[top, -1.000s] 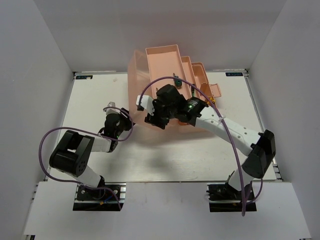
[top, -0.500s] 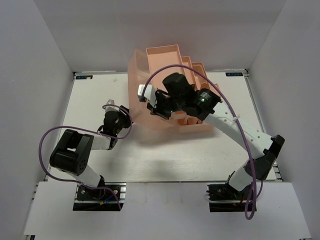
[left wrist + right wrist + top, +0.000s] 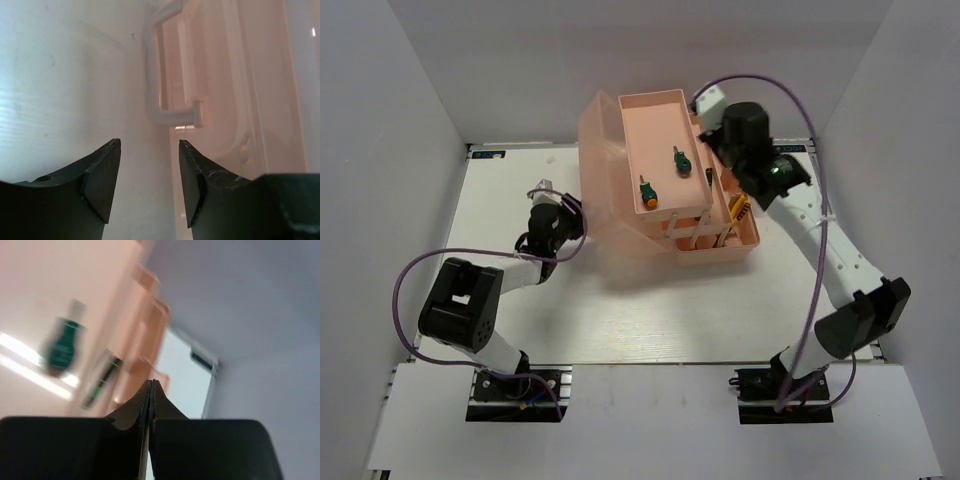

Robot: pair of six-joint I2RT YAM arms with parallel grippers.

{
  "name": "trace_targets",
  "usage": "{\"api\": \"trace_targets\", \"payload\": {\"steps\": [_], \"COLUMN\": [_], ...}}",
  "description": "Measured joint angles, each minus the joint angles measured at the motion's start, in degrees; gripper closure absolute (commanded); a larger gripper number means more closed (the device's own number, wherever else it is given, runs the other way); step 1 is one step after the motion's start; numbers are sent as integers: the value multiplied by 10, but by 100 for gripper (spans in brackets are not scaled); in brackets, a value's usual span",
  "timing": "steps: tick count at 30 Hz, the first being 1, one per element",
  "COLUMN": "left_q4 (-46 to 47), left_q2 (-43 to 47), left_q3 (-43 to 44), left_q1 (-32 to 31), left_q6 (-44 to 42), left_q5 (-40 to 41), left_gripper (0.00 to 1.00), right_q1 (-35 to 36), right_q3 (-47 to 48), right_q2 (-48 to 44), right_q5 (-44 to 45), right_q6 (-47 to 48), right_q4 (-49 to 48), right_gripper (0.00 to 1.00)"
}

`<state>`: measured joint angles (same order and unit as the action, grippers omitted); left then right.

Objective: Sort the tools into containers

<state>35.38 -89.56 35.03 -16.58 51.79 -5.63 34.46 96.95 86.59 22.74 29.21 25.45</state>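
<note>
Swinging clear of the toolbox [image 3: 605,215]: the right arm, which a second ago lay low across the front of the box with its claw partly spread, now stands raised at the box's far right corner. Right claw [image 3: 151,384] has pinched fully together in that time. The wrist view shows the two tips meeting with nothing between them, so it is empty.

With the arm out of the way, the top tray [image 3: 655,125] is exposed from above. It holds the green stubby screwdriver [image 3: 677,160] and, nearer the front, the orange-green stubby screwdriver [image 3: 646,192], lying apart. Yellow-and-black pliers [image 3: 740,210] sit in a lower tier on the right. The right wrist view, blurred, shows a thin dark tool [image 3: 102,380] in a tier beside the top tray; its type is uncertain. The purple-handled screwdriver is not found in any view.

Left claw [image 3: 150,145] is unchanged: half spread, empty, low over the counter [image 3: 490,200] just left of the box, and facing the lid handle [image 3: 165,107] without touching it.

Judgement: a placement into the trays looks just finished, and the right arm is retreating. Sorting appears far along. The next step needs a check for any tool left outside the tiers.
</note>
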Motion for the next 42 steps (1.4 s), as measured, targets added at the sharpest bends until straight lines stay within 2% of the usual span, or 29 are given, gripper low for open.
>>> {"api": "trace_targets", "payload": {"steps": [5, 8, 10, 18, 26, 33, 42], "left_q4": [-35, -48, -51, -42, -35, -31, -42], "left_q2": [5, 0, -12, -137, -212, -264, -301], "left_q3": [56, 96, 132, 306, 413, 500, 569], "left_q1": [0, -1, -1, -5, -9, -33, -75], "left_q6": [-26, -38, -43, -48, -43, -40, -36], "left_q5": [-12, -29, -43, -166, -266, -355, -467], "left_gripper": [40, 40, 41, 43, 43, 43, 41], "right_q1": [-195, -278, -308, -334, -363, -379, -385], "right_q3": [-33, -55, -78, -106, -125, -125, -125], "right_q2": [40, 76, 99, 177, 191, 200, 216], "right_q5": [-38, -74, -108, -292, -399, -444, -479], "right_q6": [-49, -78, -98, -157, -196, -218, -239], "right_q4": [28, 50, 61, 112, 108, 104, 104], "right_gripper": [100, 100, 100, 100, 100, 100, 100]}}
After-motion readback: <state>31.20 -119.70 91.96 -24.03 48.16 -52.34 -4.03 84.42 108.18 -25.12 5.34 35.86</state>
